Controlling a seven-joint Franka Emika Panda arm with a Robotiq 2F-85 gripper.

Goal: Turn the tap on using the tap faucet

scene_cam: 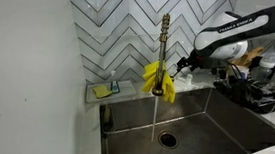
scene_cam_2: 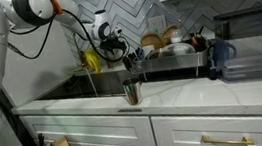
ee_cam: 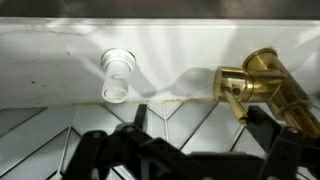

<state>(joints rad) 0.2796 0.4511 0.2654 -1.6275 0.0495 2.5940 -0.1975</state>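
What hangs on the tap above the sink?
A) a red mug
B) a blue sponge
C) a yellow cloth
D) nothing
C: in an exterior view a yellow cloth is draped around the tap just above the basin.

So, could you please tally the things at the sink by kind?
Brass tap: 1
Yellow rubber glove: 1
Small tray: 1
Drain: 1
Total: 4
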